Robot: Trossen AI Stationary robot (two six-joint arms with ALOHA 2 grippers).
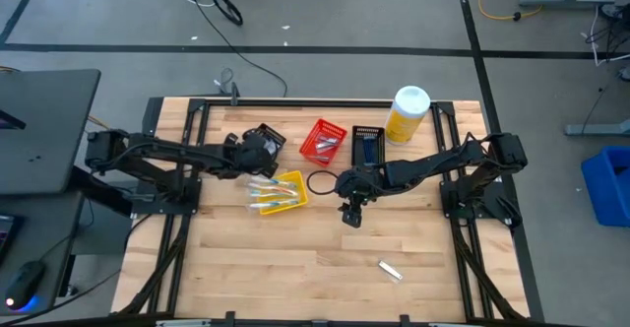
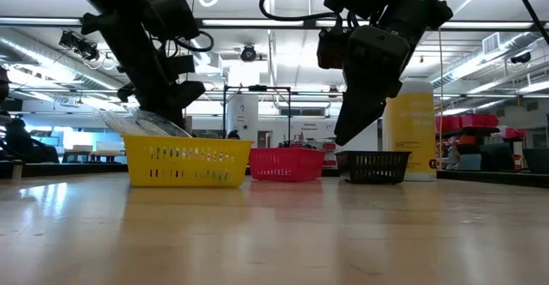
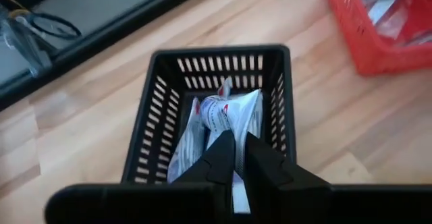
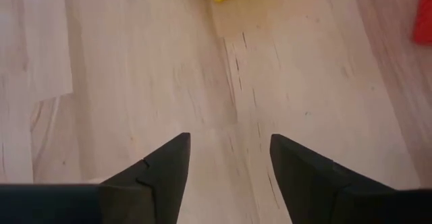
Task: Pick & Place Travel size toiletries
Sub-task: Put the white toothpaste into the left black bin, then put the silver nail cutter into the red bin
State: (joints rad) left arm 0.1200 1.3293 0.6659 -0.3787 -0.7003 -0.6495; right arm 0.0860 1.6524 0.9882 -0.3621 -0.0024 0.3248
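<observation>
Left gripper (image 3: 235, 158) sits right over the small black mesh basket (image 3: 156, 109) at the far-left part of the wooden worktop (image 1: 295, 258), its two dark fingers (image 3: 219, 158) drawn nearly together, only a thin slit between them. Just ahead of the tips, inside that basket, lie small white tubes with red and blue marks (image 3: 226, 113), crinkled and piled; the fingertips reach down among them, but whether they actually pinch one I cannot tell.

Over to the right gripper (image 4: 229, 158): it hangs above bare worktop near the middle, fingers (image 4: 162, 166) spread wide, nothing between them, nothing touched. A corner of the yellow mesh basket (image 1: 279, 192) shows just ahead of it in the wrist view.

From above, that yellow basket holds a few thin light-coloured toothbrushes (image 1: 264, 198) lying lengthwise. Beside it stands the red mesh basket (image 1: 323, 140), and next along a second black mesh basket (image 1: 367, 146) with dark blue items inside. One small silvery nail clipper lies alone on the near worktop, well apart from both grippers. A big yellow bottle with a white cap (image 1: 408, 113) stands at the far edge.
</observation>
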